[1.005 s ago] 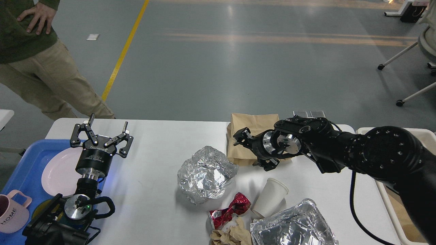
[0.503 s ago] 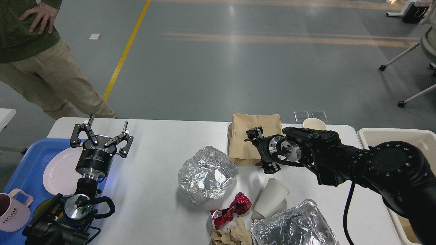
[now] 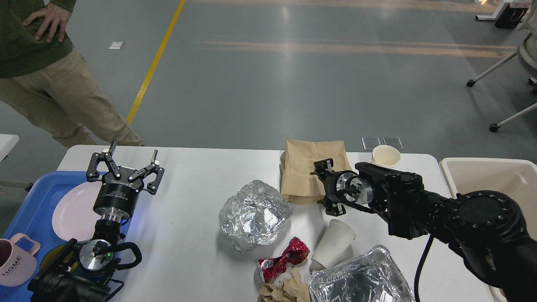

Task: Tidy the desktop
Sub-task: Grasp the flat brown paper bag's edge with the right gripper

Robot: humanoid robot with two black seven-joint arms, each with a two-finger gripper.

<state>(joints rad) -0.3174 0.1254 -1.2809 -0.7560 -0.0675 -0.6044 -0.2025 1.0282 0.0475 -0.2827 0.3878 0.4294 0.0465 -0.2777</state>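
The white desktop [image 3: 193, 235] carries litter on its right half: a flat brown paper bag [image 3: 300, 165], a crumpled foil ball [image 3: 254, 214], a tipped white paper cup [image 3: 333, 243], a crushed red can [image 3: 285, 256], crumpled brown paper [image 3: 285, 289] and a foil tray [image 3: 361, 277]. A small paper cup [image 3: 386, 155] stands at the far edge. My right gripper [image 3: 324, 186] hovers over the bag's right edge, jaws spread, holding nothing. At the left, my left gripper [image 3: 126, 161] points forward, open and empty.
A blue tray [image 3: 29, 201] at the left holds a pink plate [image 3: 71, 212] and a pink mug [image 3: 14, 262]. A beige bin [image 3: 486, 170] stands off the right end. A person [image 3: 50, 84] stands behind the table's far left corner.
My right gripper has drawn back to the right across the paper bag, uncovering the small paper cup at the far edge. The left arm has not moved.
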